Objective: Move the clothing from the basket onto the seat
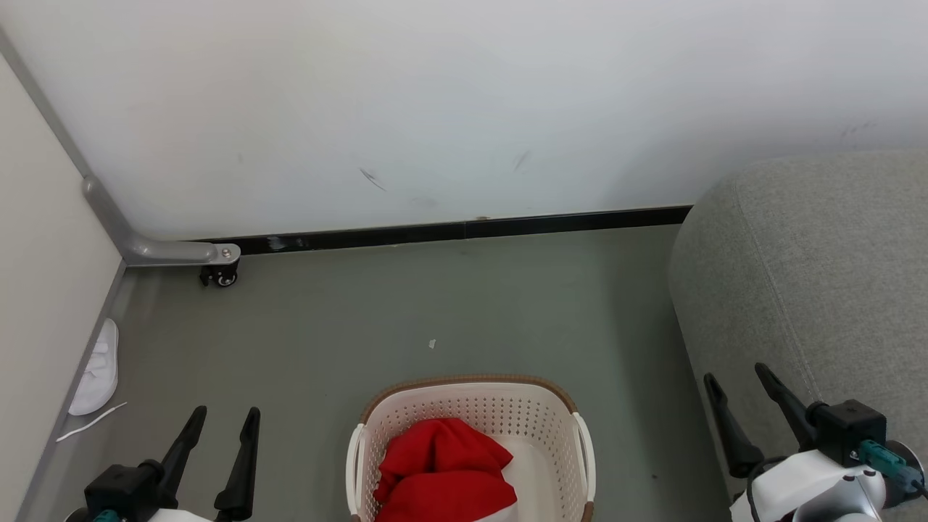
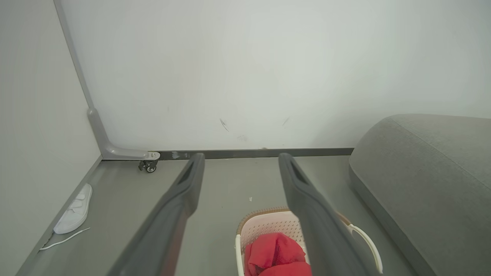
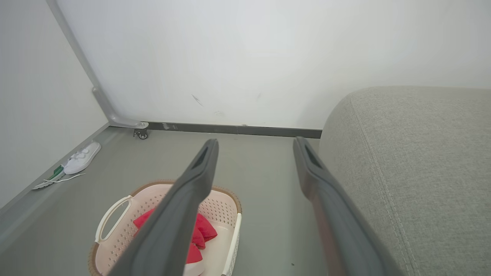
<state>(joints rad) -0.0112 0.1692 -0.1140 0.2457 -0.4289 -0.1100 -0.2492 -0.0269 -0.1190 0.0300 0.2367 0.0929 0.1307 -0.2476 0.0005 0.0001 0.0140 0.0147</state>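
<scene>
My left fingers (image 1: 239,464) stand wide, empty; right fingers (image 1: 728,428) wide too, empty, by the rounded edge of the seat (image 1: 834,275); red clothing (image 1: 442,471) heaped in the basket (image 1: 471,407) on the floor (image 1: 435,304) between them; open grey floor ahead to the white wall (image 1: 435,109); slipper (image 1: 98,366) far left.

Bare grey floor (image 1: 449,304) lies between a white wall (image 1: 435,109) behind, a pale panel (image 1: 36,254) on the left and the grey seat (image 1: 819,275) on the right. The basket (image 1: 471,382) stands open-topped on it, a strip of bare floor separating it from the seat. Red clothing (image 1: 442,464) lies heaped inside, uncovered. A white slipper (image 1: 98,370) and a castor wheel (image 1: 221,276) sit by the left panel, well apart from the basket.
</scene>
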